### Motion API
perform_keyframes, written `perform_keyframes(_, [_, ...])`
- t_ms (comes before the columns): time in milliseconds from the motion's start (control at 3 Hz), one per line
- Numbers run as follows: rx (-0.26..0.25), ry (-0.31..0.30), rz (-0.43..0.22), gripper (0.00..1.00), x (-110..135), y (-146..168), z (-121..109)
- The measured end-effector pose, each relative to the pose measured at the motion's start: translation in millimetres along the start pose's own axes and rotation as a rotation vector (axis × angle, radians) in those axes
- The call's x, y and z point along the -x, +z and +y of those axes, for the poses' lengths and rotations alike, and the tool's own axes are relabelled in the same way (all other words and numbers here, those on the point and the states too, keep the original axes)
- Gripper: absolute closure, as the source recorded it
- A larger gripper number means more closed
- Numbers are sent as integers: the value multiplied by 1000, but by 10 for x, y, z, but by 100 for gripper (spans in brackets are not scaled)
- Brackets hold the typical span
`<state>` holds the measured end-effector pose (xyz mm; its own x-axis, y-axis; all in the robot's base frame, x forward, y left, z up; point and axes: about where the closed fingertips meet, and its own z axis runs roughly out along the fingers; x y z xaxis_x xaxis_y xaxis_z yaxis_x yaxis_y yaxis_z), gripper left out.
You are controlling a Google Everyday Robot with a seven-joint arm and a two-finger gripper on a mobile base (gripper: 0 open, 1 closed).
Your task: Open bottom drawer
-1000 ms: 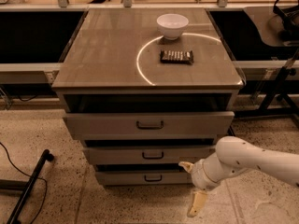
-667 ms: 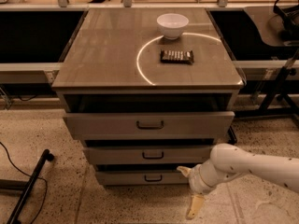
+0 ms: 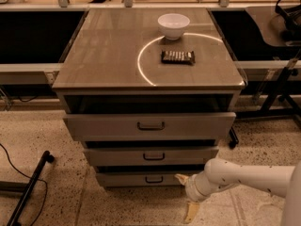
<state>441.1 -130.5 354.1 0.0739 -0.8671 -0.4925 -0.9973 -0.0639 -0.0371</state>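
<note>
Camera view: the gripper [image 3: 186, 195] sits low, just beside the bottom drawer [image 3: 123, 179], right of its handle [image 3: 154, 179]. Its fingers are spread apart, gripping nothing.

The arm [image 3: 254, 175] is cut off by the right edge, and the right end of the bottom drawer [image 3: 136, 179] is partly hidden behind the gripper [image 3: 186, 194], which is held low by that corner, just above the floor [image 3: 70, 201], with its two fingers [image 3: 190, 212] spread apart. The inside of that drawer is lost in dark shadow. The dark packet [image 3: 178, 56] on the cabinet top [image 3: 103, 60] is too small to be read, and the black stand [image 3: 28, 187] at the left is cut off by the bottom edge.
</note>
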Motion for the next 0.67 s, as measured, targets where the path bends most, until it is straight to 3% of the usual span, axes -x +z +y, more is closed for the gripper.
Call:
perform_keyframes(333, [13,42,-14,0,-193,370,-131])
perform_keyframes(667, [13,42,-14,0,-193,370,-131])
